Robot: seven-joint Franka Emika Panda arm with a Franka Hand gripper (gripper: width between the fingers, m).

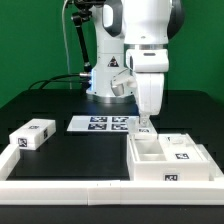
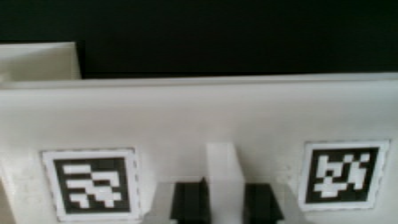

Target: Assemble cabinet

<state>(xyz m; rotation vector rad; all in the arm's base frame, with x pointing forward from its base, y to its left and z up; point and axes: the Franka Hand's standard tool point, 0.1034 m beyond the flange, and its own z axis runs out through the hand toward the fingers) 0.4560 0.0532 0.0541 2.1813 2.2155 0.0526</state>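
On the black table [image 1: 60, 158], toward the near side at the exterior view's right, sits the white plastic boxy cabinet body [image 1: 150, 172], open side up; low walls divide it into compartments, and black-and-white square tags show on its near wall and on the panels on its top; the white robot arm [image 1: 145, 40] reaches down from above, and its gripper [image 1: 147, 126] hangs at the far edge of the cabinet body, at or just above the rim.

From the wrist view, a broad white panel [image 2: 214, 115] of the cabinet body fills most of the picture; two square tags [image 2: 95, 185] sit on it, one to each side of a thin upright white rib [image 2: 219, 165]; the gripper [image 2: 219, 205] straddles that rib, its two dark fingers [image 2: 185, 203] one on each side and close against it; whether they pinch the rib or only stand beside it I cannot tell, since the picture is blurred.

Well apart from the cabinet body, at the exterior view's left, a small white block [image 1: 32, 136] with tags on its top and its end lies on the table; farther back, near the arm's base, lies the flat white marker board [image 1: 100, 124]; along the near edge runs a long white border rail [image 1: 60, 186], which the cabinet body sits just beside.
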